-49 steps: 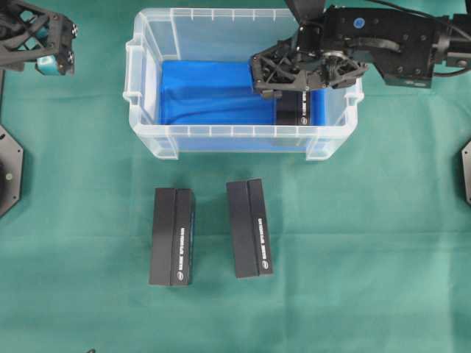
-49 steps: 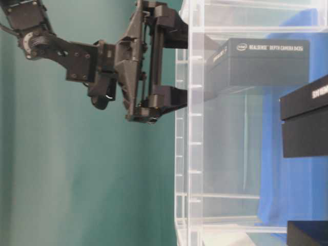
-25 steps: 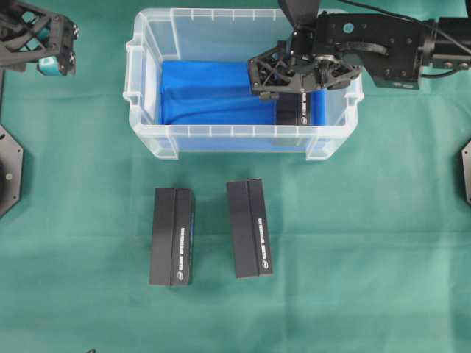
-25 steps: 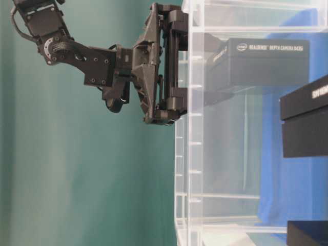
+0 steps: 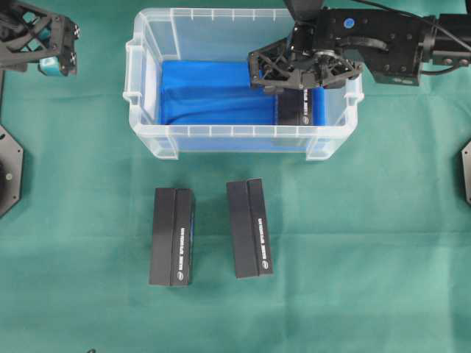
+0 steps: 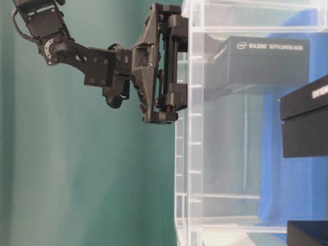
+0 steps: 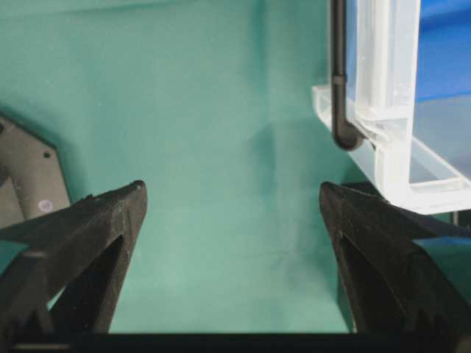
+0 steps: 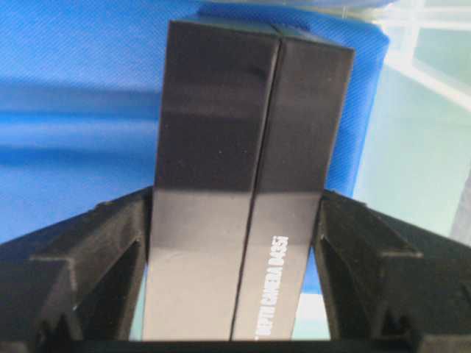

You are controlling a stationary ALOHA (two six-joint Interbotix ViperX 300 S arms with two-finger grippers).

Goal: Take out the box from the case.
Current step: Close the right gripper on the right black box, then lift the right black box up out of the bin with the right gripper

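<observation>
The box [image 5: 299, 110] is black with white lettering and stands at the right end of the case [image 5: 140, 73], a clear tub lined with blue cloth [image 5: 206, 95]. My right gripper [image 5: 293, 90] reaches down into the case from the right. In the right wrist view its two fingertips [image 8: 140, 213] press against both long sides of the box [image 8: 243, 147], so my right gripper [image 8: 235, 198] is shut on it. The table-level view shows the box [image 6: 261, 61] behind the case wall [image 6: 189, 154]. My left gripper [image 7: 232, 195] hangs open over bare cloth, far left of the case [image 7: 397, 110].
Two more black boxes [image 5: 173, 235] [image 5: 249, 228] lie side by side on the green table cover in front of the case. My left gripper [image 5: 48, 55] sits at the far left. Black base plates show at the left [image 5: 9, 169] and right edges.
My right gripper has shifted slightly toward the far side of the case and its fingers have closed in from wide open onto the box's sides. The left arm has not moved.
</observation>
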